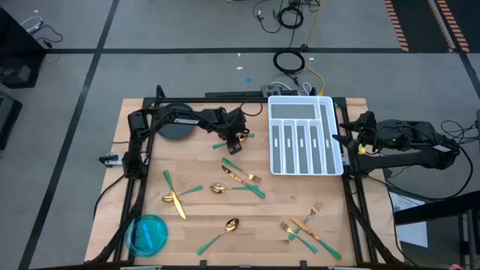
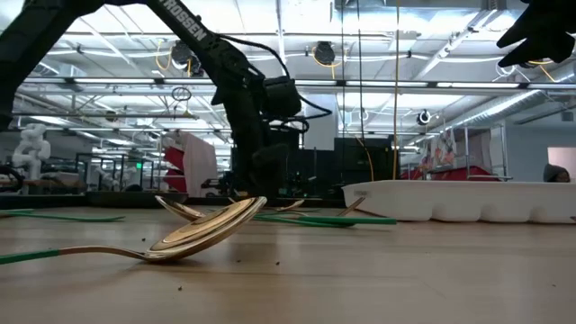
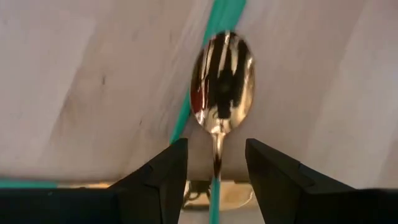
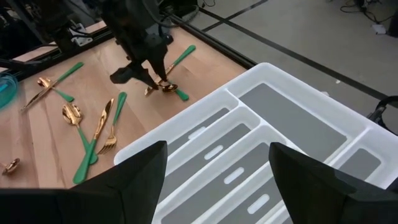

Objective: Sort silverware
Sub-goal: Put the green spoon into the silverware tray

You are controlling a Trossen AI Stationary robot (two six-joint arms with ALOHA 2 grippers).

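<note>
The left gripper (image 1: 234, 144) hid much of a gold-headed spoon (image 3: 222, 84) on the wooden counter (image 1: 202, 217), its dark fingers (image 3: 163, 171) apart astride the spoon's thin neck; its green handle ran out of sight beneath them. More shiny forks, knives and spoons (image 1: 238, 180) with slim green handles lay scattered across the counter's middle and front. The right gripper (image 4: 214, 177), fingers apart, hung over the white plastic tray (image 1: 327, 135), whose grey-floored slots were cut off at the wrist view's edge
</note>
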